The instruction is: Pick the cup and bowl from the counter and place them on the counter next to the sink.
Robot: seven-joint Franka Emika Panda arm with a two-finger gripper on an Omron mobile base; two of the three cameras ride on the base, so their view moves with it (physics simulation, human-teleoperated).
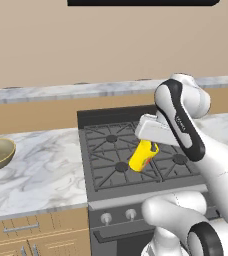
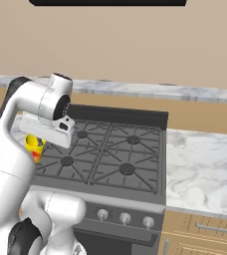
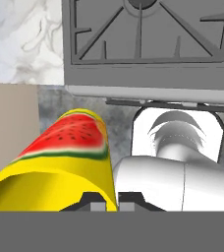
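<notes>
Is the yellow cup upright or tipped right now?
Tipped. The cup hangs slanted in the shut gripper in front of the stove.

Arm [image 1: 186, 125]: glossy white rounded shells, smooth tube segments. Black band along upper link, small pale lettering on it (too small to read). Dark ring at joint, 5 o'clock corner of left base view. Hand block [image 2: 48, 129]: flat white box shape. Finger tips [image 3: 95, 205] small, dark.

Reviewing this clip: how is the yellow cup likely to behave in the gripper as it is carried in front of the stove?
The cup is a small, smooth cylinder, so it may be slippery. It hangs tilted in front of the stove, so it could pivot. The gripper is shut on its thin rim, so it probably feels light and stiff.
</notes>
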